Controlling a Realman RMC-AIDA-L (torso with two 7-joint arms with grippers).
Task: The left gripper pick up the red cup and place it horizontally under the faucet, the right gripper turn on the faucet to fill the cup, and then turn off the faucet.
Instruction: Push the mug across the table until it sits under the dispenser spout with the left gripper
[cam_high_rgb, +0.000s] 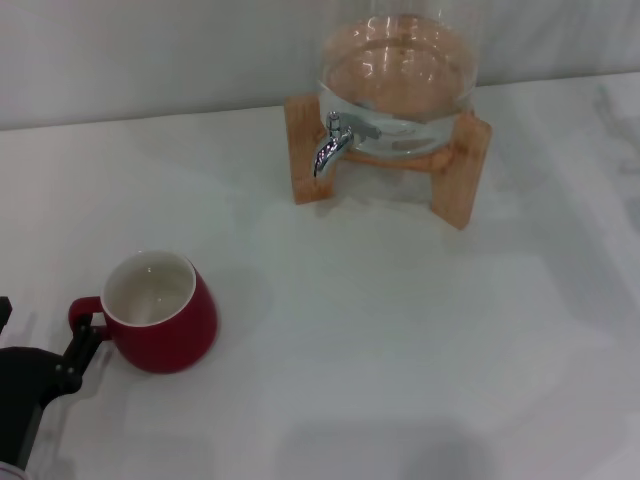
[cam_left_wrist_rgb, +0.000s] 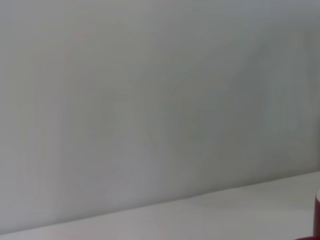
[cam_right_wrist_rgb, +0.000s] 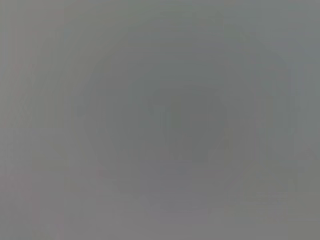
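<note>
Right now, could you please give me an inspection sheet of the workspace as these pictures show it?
Surface: white table, bare around the things.
Red cup: upright, near the table's front left, white inside looks empty, handle turned toward the left gripper.
Faucet: chrome spout pointing down, on a glass jar holding liquid, set on a wooden stand; nothing under the spout.
Clutter: nothing seen.
Left gripper: at the cup's handle, fingers open around it; grip not confirmed.
Right gripper: not in view; its wrist view shows only grey.
Cables: nothing seen.
Surroundings: plain pale wall behind the table.
</note>
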